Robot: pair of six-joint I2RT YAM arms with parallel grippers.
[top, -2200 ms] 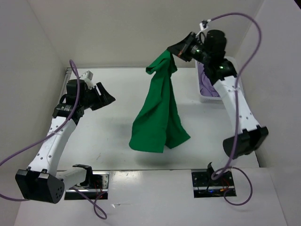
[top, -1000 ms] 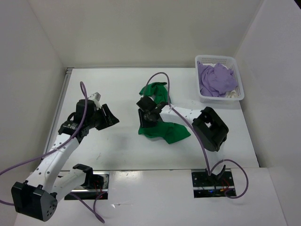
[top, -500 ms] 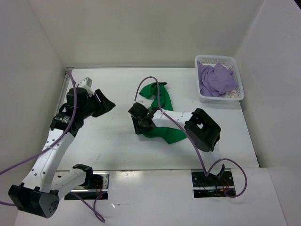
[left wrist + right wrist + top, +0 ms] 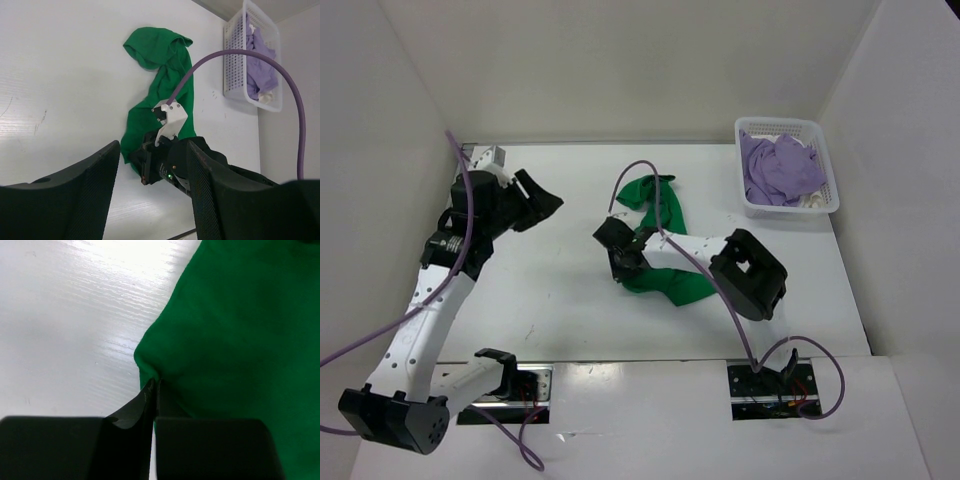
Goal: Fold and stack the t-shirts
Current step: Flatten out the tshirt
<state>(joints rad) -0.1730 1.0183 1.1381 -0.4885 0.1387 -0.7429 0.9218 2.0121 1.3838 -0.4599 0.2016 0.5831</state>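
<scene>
The green t-shirt (image 4: 645,193) lies crumpled on the smooth white table (image 4: 550,290), roughly mid-table. It forms a long, uneven strip of soft matte cloth, with a bunched, rounded knot at the far end and a wider, flatter lobe at the near end. The right gripper (image 4: 622,268) is down at the left edge of that near lobe. In the right wrist view its two black fingers (image 4: 145,400) are pressed together with a small peak of the green fabric nipped between their tips, and the cloth rises into a soft ridge where it is caught. The table beside it shows a fine streaked grain and a glossy sheen.

The left gripper (image 4: 542,200) hovers over the left part of the table, well apart from the shirt. Its broad, finely textured black fingers (image 4: 85,200) stand apart with nothing between them.

A thin purple cable (image 4: 642,166) loops up from the right arm over the shirt.

At the far right corner sits a white basket (image 4: 780,123) of perforated plastic, rectangular with slotted walls. The lavender t-shirt (image 4: 775,168) is heaped in it in loose folds. A pale scrap at its near end — probably the cream-white t-shirt (image 4: 265,95), though little of it shows — peeks from under the lavender.
</scene>
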